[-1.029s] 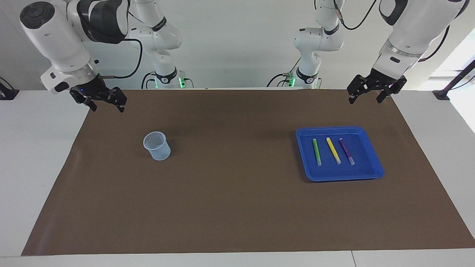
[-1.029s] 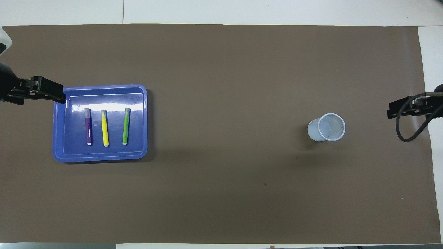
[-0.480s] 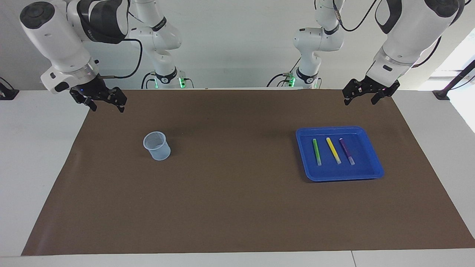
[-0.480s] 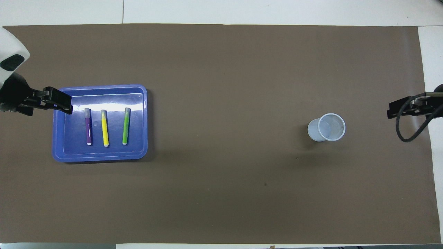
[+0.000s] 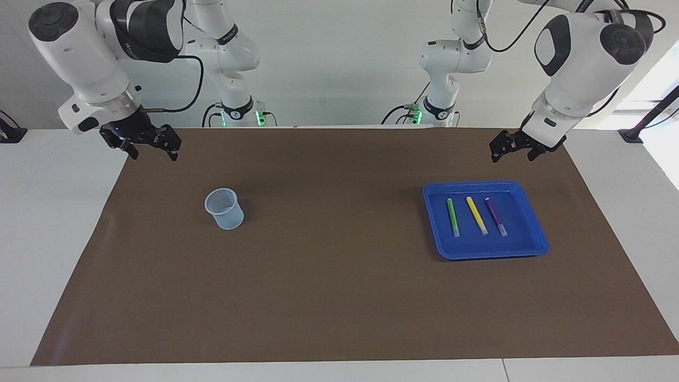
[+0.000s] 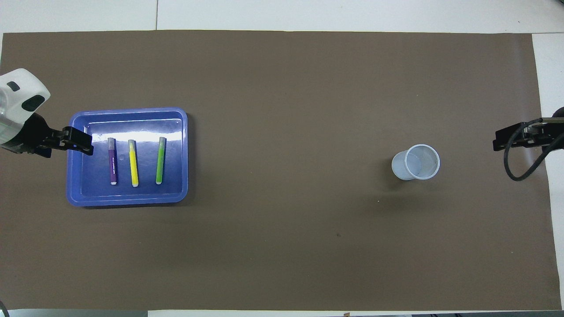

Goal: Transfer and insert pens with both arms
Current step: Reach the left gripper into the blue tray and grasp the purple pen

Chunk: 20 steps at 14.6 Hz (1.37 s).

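Three pens lie side by side in a blue tray [image 5: 522,217] [image 6: 128,111] toward the left arm's end: green [image 5: 452,217] [image 6: 160,160], yellow [image 5: 476,215] [image 6: 133,163], purple [image 5: 495,216] [image 6: 113,161]. My left gripper [image 5: 513,154] [image 6: 80,141] is open and empty, raised in the air at the tray's rim beside the purple pen, touching nothing. My right gripper [image 5: 154,154] [image 6: 506,140] is open and empty, and waits over the mat's edge at the right arm's end.
A pale translucent cup [image 5: 225,208] [image 6: 416,162] stands upright on the brown mat [image 5: 329,276] toward the right arm's end. Two smaller arm bases [image 5: 241,114] with green lights stand at the table's robot end.
My left gripper has turned and moved toward the tray's rim, much lower. The right arm, pens, tray and cup have not moved.
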Available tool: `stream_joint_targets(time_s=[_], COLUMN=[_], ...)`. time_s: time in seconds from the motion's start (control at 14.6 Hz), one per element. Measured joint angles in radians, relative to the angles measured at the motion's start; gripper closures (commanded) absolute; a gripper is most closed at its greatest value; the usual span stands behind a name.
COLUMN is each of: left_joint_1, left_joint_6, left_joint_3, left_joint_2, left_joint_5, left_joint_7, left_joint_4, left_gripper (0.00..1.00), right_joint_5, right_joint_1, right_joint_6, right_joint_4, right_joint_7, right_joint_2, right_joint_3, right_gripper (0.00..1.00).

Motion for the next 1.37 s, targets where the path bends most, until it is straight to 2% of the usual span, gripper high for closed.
stream_joint_targets(time_s=[0.27, 0.48, 0.69, 1.1, 1.37], left_joint_1=[0.037, 0.043, 0.044, 0.042, 0.041], left_joint_6=[0.211, 0.324, 0.383, 0.467, 0.492], left_joint_3=[0.001, 0.001, 0.000, -0.005, -0.005], left_joint_2=[0.022, 0.055, 0.102, 0.179, 0.210], left_joint_5=[0.000, 0.000, 0.000, 0.000, 0.000], left_joint_7=[0.085, 0.090, 0.094, 0.097, 0.098], left_joint_4=[-0.142, -0.208, -0.220, -0.233, -0.235], left_gripper=[0.00, 0.00, 0.00, 0.17, 0.23], right_joint_5=[0.000, 0.000, 0.000, 0.000, 0.000], right_joint_1=[0.000, 0.000, 0.000, 0.000, 0.000], right_joint_6=[0.000, 0.000, 0.000, 0.000, 0.000], right_joint_4=[0.000, 0.000, 0.000, 0.000, 0.000], right_joint_7=[0.000, 0.000, 0.000, 0.000, 0.000], right_joint_2=[0.000, 0.000, 0.000, 0.000, 0.000], right_joint_3=[0.000, 0.000, 0.000, 0.000, 0.000], right_gripper=[0.00, 0.00, 0.00, 0.00, 0.00])
